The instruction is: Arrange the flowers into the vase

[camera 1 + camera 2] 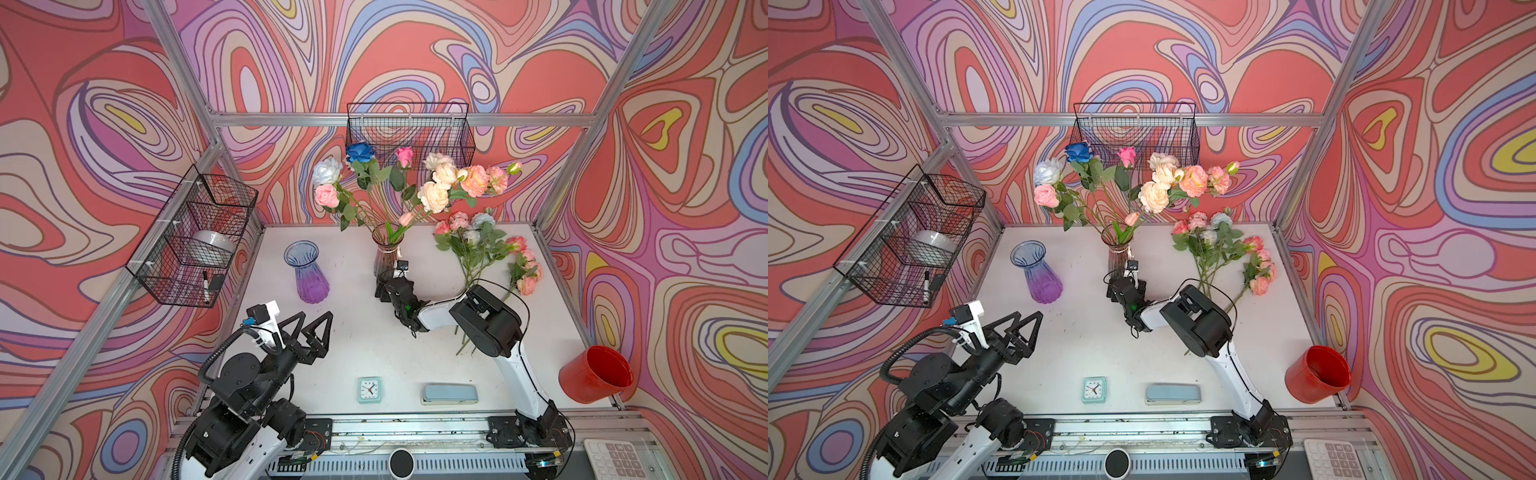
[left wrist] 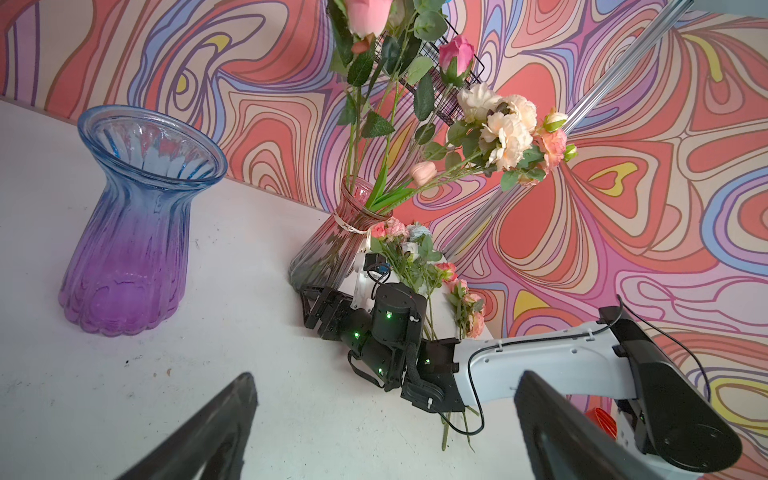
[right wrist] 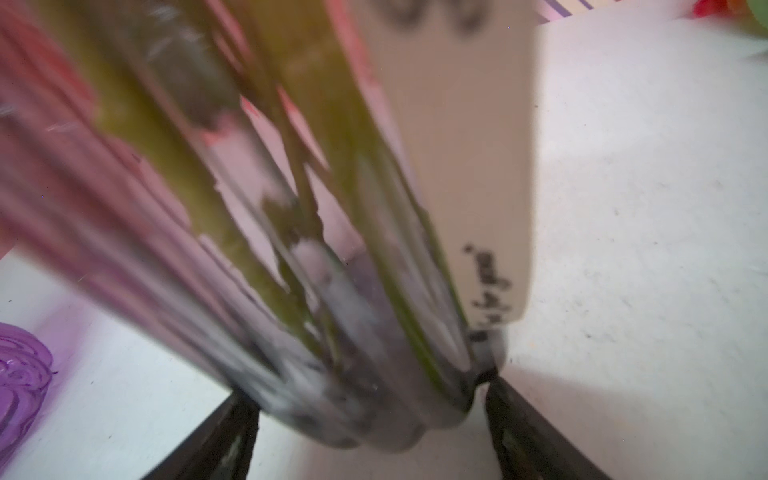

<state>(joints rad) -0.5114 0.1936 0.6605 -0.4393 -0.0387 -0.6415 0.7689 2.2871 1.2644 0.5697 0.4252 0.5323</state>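
Straddles the base of the pink vase (image 1: 387, 253) with the right gripper (image 3: 368, 390) spread wide; cannot tell whether pressing the glass. Holds the left gripper (image 1: 314, 323) spread and empty, left of that vase. Shows flowers (image 1: 434, 195) standing in that vase, fanning out left and right; loose flowers (image 1: 478, 245) lying on the bench (image 1: 365, 345) right of it. Could topple the top-heavy vase through any sideways shove at its base.

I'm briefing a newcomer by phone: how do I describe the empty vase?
On the white table, look at the back, left of the vase holding flowers. The empty vase stands upright: ribbed glass, blue at its flared rim fading to purple at the base; its neighbour is smoky pink.
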